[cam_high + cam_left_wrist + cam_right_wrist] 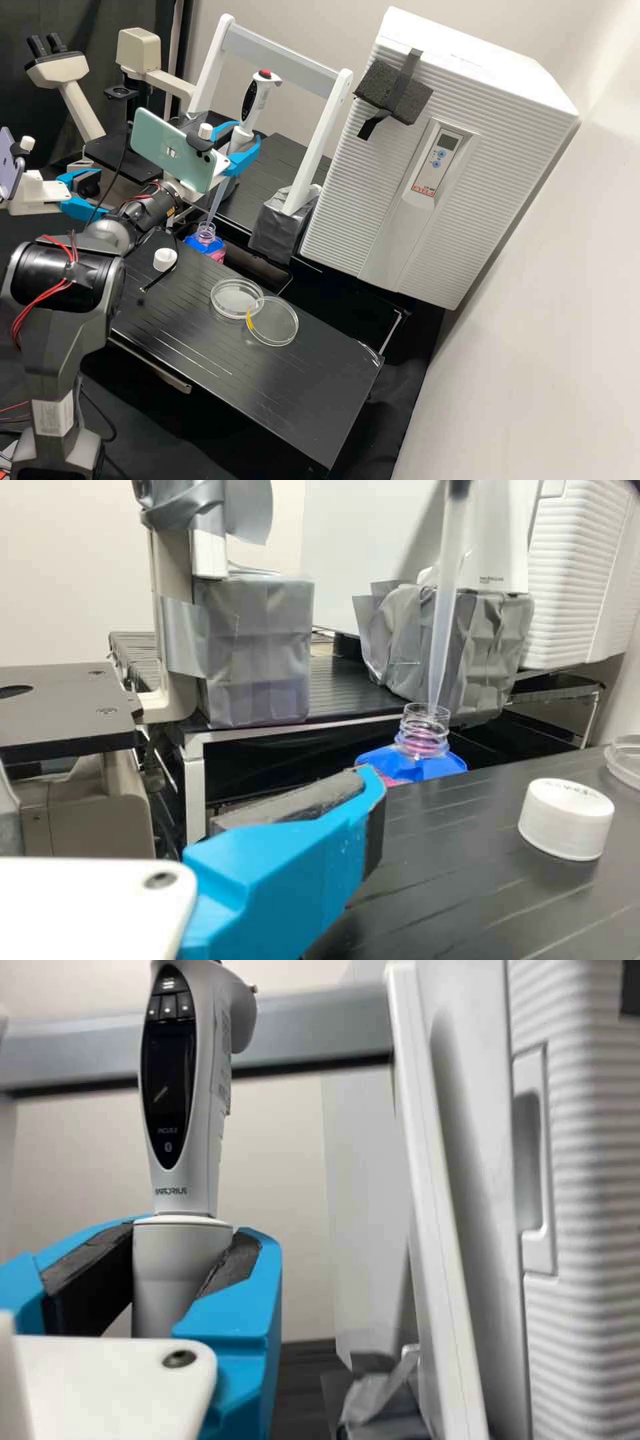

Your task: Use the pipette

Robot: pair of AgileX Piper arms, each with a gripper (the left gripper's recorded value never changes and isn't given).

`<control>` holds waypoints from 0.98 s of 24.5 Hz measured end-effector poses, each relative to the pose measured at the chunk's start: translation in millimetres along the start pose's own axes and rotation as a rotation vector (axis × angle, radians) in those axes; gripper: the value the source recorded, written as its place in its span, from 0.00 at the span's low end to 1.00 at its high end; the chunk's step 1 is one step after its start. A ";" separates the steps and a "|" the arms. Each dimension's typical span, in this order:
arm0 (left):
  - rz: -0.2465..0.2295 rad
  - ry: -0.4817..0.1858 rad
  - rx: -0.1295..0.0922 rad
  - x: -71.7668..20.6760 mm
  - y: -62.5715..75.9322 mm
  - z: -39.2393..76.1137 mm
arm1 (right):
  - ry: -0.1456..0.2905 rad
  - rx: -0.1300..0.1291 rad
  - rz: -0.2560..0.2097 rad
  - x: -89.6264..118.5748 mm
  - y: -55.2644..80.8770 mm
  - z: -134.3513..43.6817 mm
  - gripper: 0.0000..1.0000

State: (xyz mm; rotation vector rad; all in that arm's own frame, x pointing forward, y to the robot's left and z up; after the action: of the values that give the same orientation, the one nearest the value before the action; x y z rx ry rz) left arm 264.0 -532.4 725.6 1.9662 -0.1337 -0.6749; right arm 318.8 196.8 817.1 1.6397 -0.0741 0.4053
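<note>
While the right gripper (180, 1265) fingers clamp the pipette (185, 1090) body, its tip (440, 640) hangs below them in the open bottle (425, 748) mouth. Left gripper (99, 193) fingers apart, empty, bottle just beyond them, cap (566, 818) nearby.

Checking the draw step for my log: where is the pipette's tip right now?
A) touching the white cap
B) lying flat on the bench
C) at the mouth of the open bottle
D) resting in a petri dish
C: the pipette, clamped in the right tool, points down with its tip at the mouth of the uncapped bottle. The white cap and the petri dishes lie apart from it.
</note>
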 end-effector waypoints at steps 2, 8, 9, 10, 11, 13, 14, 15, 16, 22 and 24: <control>0.000 0.000 0.000 0.0 0.0 0.0 | -0.010 -0.003 -0.011 0.8 -6.3 4.4 0.00; 0.000 0.000 0.000 0.0 0.0 0.0 | -0.028 -0.008 -0.012 2.6 -12.2 13.2 0.00; 0.000 0.000 0.000 0.0 0.0 0.0 | -0.034 -0.010 -0.012 1.4 -12.4 15.5 0.00; 0.000 0.000 0.000 0.0 0.0 0.0 | -0.037 -0.002 -0.006 -0.1 -12.2 18.0 0.00; 0.000 0.000 0.000 0.0 0.0 0.0 | -0.040 0.002 -0.007 -1.2 -13.1 19.7 0.00; 0.000 0.000 0.000 0.0 0.0 0.0 | -0.045 0.011 -0.012 -3.1 -14.1 22.0 0.00; 0.000 0.000 0.000 0.0 0.0 0.0 | -0.049 0.019 -0.016 -4.4 -14.8 23.5 0.00; 0.000 0.000 0.000 0.0 0.0 0.0 | -0.052 0.023 -0.020 -5.3 -15.6 24.8 0.00; 0.000 0.000 0.000 0.0 0.0 0.0 | -0.057 0.032 -0.025 -6.1 -17.2 26.7 0.00; 0.000 0.000 0.000 0.0 0.0 0.0 | -0.083 0.056 -0.033 -6.4 -19.9 37.1 0.00; 0.000 0.000 0.000 0.0 0.0 0.0 | -0.085 0.065 -0.031 -6.1 -19.6 37.9 0.00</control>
State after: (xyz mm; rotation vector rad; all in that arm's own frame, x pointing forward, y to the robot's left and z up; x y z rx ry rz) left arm 264.0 -532.4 725.6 1.9662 -0.1337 -0.6749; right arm 327.0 161.0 794.4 1.7202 -0.1001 0.3173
